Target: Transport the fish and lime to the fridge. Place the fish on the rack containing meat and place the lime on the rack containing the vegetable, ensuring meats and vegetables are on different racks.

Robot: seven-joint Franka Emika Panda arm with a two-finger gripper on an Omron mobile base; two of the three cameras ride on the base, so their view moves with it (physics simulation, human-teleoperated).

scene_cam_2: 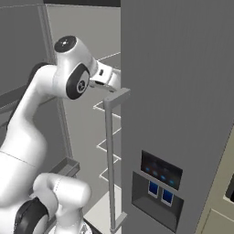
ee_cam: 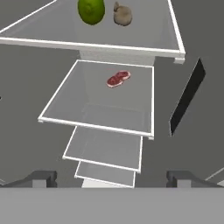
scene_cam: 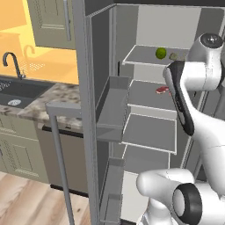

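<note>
In the left base view the fridge [scene_cam: 94,110] is open; the lime [scene_cam: 161,53] lies on the top rack [scene_cam: 140,57] just left of the vegetable [scene_cam: 174,56], and the meat [scene_cam: 162,90] on the second rack [scene_cam: 145,94]. In the right base view the arm reaches in behind the fridge door [scene_cam_2: 183,91]. In the hand view the gripper [ee_cam: 112,178] has its fingers wide apart, holding nothing, and the lime [ee_cam: 91,10] lies beside the vegetable [ee_cam: 123,14], above the meat [ee_cam: 118,78].

The white arm [scene_cam: 189,101] rises from its base, elbow bent high — the forearm reaches forward. The hand [ee_cam: 112,177] holds nothing — its two dark fingertips [ee_cam: 41,178] spread wide apart.
</note>
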